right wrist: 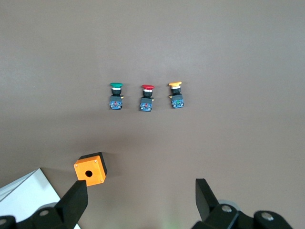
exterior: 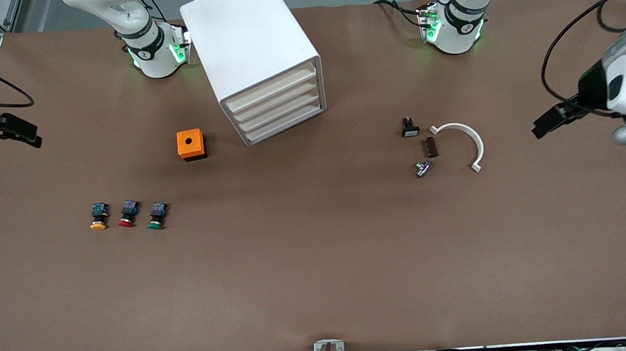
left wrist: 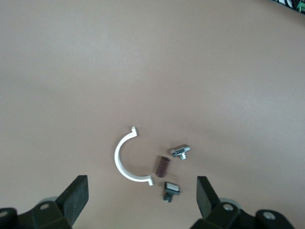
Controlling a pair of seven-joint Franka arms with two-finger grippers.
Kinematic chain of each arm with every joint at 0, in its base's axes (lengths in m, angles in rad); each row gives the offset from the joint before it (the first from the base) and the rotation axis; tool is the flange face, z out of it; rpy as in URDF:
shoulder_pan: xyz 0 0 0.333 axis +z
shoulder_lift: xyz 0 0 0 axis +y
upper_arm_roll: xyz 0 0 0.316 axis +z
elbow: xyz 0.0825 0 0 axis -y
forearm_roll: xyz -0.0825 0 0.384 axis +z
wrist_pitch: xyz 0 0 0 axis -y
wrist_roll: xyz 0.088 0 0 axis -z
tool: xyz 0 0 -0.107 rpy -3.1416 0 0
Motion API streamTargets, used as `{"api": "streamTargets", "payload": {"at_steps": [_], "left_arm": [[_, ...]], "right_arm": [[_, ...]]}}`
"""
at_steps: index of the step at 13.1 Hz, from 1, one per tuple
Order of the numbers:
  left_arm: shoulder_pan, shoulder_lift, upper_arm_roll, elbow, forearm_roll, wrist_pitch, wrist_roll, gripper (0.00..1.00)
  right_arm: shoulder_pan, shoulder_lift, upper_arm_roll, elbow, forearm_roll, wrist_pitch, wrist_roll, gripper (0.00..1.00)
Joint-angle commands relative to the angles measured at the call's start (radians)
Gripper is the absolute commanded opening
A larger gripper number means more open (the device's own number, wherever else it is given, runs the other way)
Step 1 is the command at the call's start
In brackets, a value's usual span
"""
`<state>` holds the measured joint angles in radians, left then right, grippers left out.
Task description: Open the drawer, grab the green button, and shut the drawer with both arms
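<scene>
drawer sitting closed, third in cabinet | green button lying near front camera, looking light, rigid, grip dark body | left gripper, right gripper hovering wide open, empty

Cabinet sits on the surface betw. my two bases, all drawers incl. the drawer pushed in. Box just beside it, toward my right arm's end. Three buttons in a row nearer the camera; the button closest to centre.
</scene>
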<state>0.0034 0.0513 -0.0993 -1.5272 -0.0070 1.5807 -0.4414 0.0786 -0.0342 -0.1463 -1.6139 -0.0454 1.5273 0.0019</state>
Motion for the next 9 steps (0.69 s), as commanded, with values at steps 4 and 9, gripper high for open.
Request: {"api": "streamTargets", "payload": {"at_steps": [4,9], "left_arm": [[0.044,-0.137,-0.010,-0.063,-0.002,-0.114,0.150,1.00],[0.056,-0.185,-0.004,-0.113,-0.001,-0.113,0.219,1.00]], "right_arm": [[-0.036,0.014,0.013,0.069,0.015,-0.062,-0.071,1.00],[-0.026,0.017,0.020,0.121,0.015,-0.118,-0.060,1.00]]}}
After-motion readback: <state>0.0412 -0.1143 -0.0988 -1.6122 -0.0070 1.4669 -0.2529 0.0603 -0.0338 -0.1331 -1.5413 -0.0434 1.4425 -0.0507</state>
